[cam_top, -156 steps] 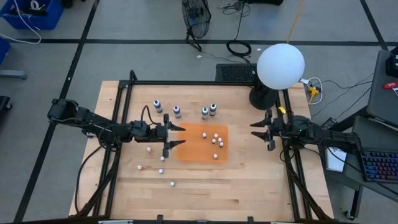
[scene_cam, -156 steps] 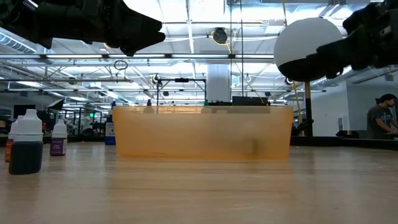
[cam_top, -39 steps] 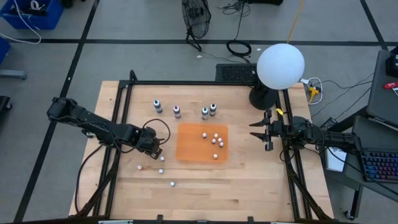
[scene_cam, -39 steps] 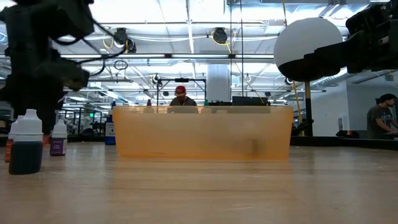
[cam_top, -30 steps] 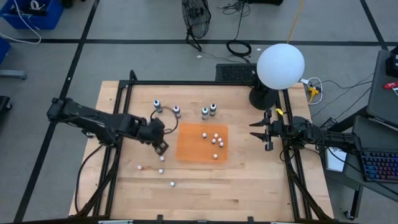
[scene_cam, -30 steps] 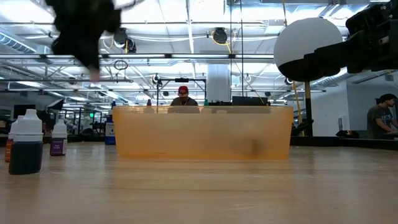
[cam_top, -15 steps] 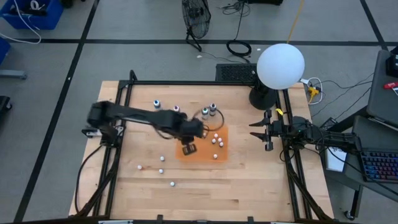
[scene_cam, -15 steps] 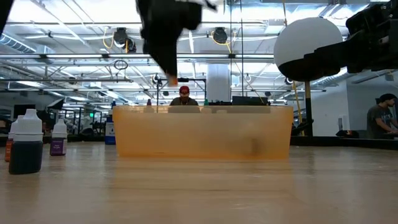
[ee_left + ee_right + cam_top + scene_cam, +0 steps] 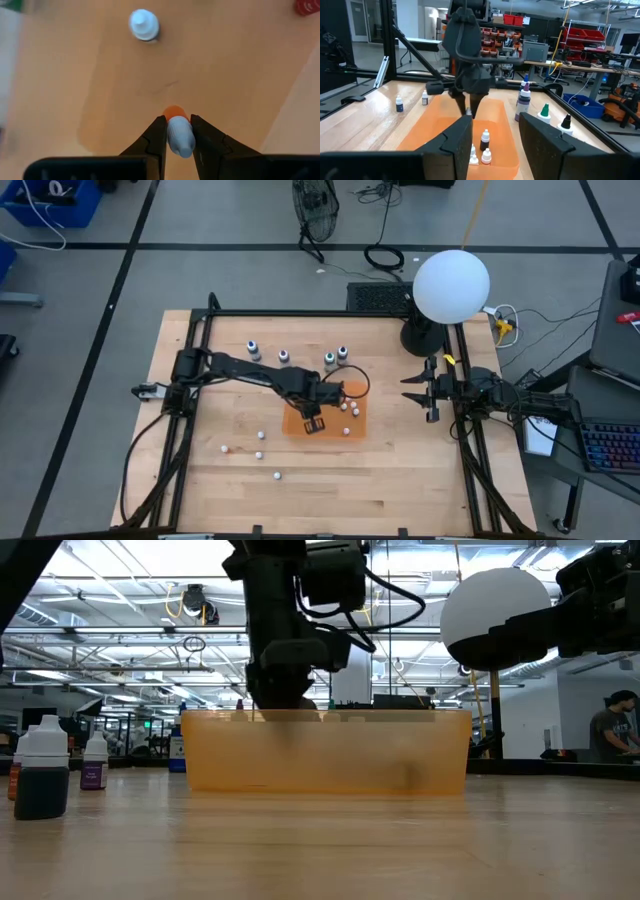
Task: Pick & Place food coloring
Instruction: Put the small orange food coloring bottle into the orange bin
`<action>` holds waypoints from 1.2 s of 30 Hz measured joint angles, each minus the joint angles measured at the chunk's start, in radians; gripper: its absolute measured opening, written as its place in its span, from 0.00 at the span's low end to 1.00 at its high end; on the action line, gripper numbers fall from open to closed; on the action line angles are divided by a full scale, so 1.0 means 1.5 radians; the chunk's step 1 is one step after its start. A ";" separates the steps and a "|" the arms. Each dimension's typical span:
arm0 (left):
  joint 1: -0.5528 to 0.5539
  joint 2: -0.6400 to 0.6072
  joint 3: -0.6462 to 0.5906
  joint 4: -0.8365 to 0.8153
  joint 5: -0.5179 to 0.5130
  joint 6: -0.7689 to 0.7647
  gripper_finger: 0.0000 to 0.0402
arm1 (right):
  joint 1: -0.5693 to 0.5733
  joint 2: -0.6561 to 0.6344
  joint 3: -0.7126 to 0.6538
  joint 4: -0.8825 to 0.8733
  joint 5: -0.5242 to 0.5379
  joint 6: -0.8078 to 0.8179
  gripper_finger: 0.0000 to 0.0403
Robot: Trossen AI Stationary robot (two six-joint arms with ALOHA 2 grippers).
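My left gripper (image 9: pixel 312 423) hangs over the orange tray (image 9: pixel 292 433), fingers pointing down, shut on a tiny bottle (image 9: pixel 178 134) with a pale cap and an orange body. In the low view the tray's wall (image 9: pixel 400 755) hides its fingertips. Four food coloring bottles (image 9: pixel 284 357) stand upright in a row on the table beyond the tray's far side; two show in the low view (image 9: pixel 40 775). My right gripper (image 9: pixel 430 395) waits open above the table's right side. My left gripper pinches the tiny bottle by its pale cap end (image 9: pixel 180 140) between the two fingers (image 9: pixel 156 134), from above, pointing down. The orange body (image 9: pixel 174 111) sticks out below the fingertips, roughly upright. Whether it touches the tray floor I cannot tell.
Several tiny white-capped bottles stand in the tray (image 9: pixel 485 140), one just ahead of my left gripper (image 9: pixel 144 24). A few more lie on the table near the tray's left side (image 9: pixel 259 435). A white globe lamp (image 9: pixel 450 285) stands at the far right corner.
My left gripper rose from the table left of the tray, carrying the tiny orange bottle. It swung right over the tray and has come down inside its walls, still shut on the bottle.
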 joint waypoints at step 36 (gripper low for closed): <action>-0.009 0.028 -0.001 0.064 0.100 -0.024 0.53 | 0.000 0.000 0.000 0.000 0.000 0.000 0.38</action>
